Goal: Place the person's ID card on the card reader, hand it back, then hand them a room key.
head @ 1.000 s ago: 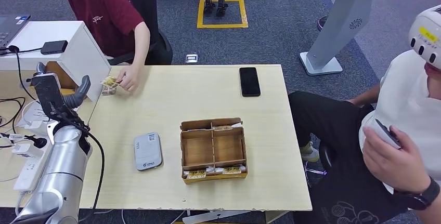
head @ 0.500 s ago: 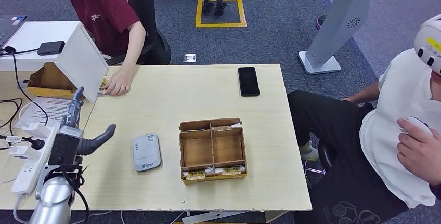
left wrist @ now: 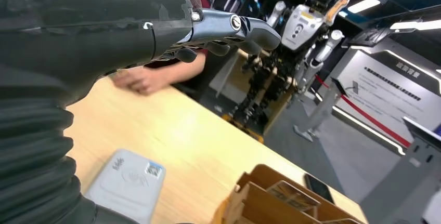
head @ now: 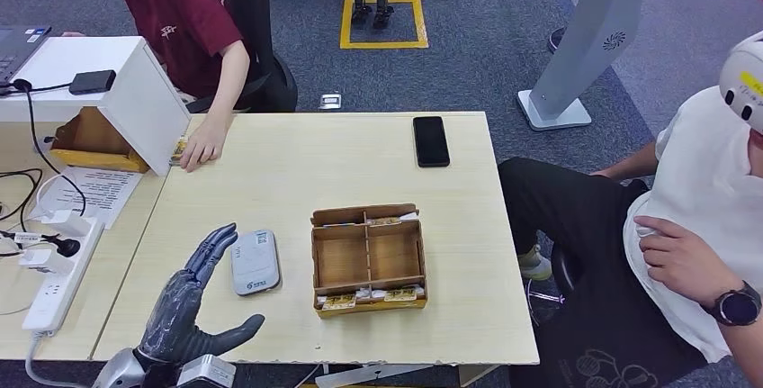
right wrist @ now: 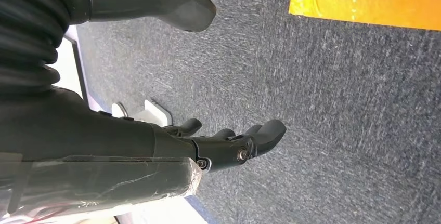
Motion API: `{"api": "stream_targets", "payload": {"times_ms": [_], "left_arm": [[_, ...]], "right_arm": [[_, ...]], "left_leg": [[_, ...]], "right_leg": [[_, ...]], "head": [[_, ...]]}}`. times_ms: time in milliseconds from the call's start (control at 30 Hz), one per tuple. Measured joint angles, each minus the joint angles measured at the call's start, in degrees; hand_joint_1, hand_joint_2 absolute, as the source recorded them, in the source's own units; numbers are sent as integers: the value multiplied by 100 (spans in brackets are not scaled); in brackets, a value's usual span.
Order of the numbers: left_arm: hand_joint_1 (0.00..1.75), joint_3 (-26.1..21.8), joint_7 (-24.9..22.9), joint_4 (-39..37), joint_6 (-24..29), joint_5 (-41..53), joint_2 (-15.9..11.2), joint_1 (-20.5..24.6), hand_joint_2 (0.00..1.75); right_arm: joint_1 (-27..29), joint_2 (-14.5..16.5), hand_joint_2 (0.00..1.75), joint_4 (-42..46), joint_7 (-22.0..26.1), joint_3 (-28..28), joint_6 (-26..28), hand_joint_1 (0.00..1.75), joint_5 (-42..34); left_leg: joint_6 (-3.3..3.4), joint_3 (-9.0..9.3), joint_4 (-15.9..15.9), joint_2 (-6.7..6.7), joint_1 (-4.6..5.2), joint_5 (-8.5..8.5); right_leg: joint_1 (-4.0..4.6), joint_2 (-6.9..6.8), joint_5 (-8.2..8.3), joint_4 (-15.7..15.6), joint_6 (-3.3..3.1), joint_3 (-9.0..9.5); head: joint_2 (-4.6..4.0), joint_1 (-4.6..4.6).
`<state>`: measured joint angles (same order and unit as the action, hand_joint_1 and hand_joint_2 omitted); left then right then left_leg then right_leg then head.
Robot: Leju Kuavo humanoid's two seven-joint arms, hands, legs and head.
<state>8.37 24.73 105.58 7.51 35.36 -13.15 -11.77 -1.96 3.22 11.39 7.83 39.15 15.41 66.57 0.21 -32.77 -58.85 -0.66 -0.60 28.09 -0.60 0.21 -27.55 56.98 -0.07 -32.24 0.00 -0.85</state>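
My left hand [head: 193, 302] hovers over the table's near left corner, fingers spread and empty, just left of the white card reader [head: 255, 261]. The left wrist view shows the same hand [left wrist: 156, 31] above the card reader [left wrist: 127, 180]. A person in a red shirt rests a hand [head: 200, 150] on a card [head: 180, 148] at the table's far left edge. The brown divided box [head: 368, 258] holds room key cards [head: 373, 296] in its front slot. My right hand [right wrist: 229, 143] hangs over grey carpet with its fingers apart, holding nothing.
A black phone [head: 431, 140] lies at the far right of the table. A second person [head: 711, 217] sits to the right. A white side desk [head: 81, 68], a power strip [head: 58, 275] and cables stand on the left.
My left arm has dropped from raised at the left edge to low over the near left corner. The person's hand has slid the card back toward the far left edge.
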Motion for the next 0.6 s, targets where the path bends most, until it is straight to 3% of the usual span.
{"api": "stream_targets", "payload": {"times_ms": [33,100,167,233,333,600], "left_arm": [[0,183,-39,180,82,98,-63,-136,175],[0,636,-425,478,683,1394,-198,-401,175],[0,1005,-1098,525,1401,3220,-291,-495,175],[0,1310,-1651,481,1708,4093,-394,-493,175],[0,1679,-1985,392,1883,4394,-532,-463,175],[0,2049,-2094,248,1949,4417,-708,-404,175]], "right_arm": [[-1,-1,175,1,7,26,0,0,7],[-2,-4,175,2,30,86,-9,0,63],[-6,-8,175,2,36,107,-29,0,140],[-17,-9,175,3,16,114,-45,0,186],[-32,-11,175,4,-3,133,-51,0,220],[-44,-16,175,4,-3,197,-51,0,239]], "left_leg": [[0,1,0,2,-1,-2],[0,2,0,7,-3,-7],[0,3,0,12,-3,-8],[0,2,0,15,-2,-8],[0,2,0,16,-2,-8],[0,2,0,17,-2,-8]], "right_leg": [[0,-3,1,1,0,2],[1,-7,2,3,-1,5],[2,-11,3,4,-2,7],[1,-13,3,4,-1,7],[1,-14,3,3,-1,7],[2,-15,3,3,-1,7]], "head": [[0,1],[0,1],[0,2],[0,1],[0,1],[0,1]]}}
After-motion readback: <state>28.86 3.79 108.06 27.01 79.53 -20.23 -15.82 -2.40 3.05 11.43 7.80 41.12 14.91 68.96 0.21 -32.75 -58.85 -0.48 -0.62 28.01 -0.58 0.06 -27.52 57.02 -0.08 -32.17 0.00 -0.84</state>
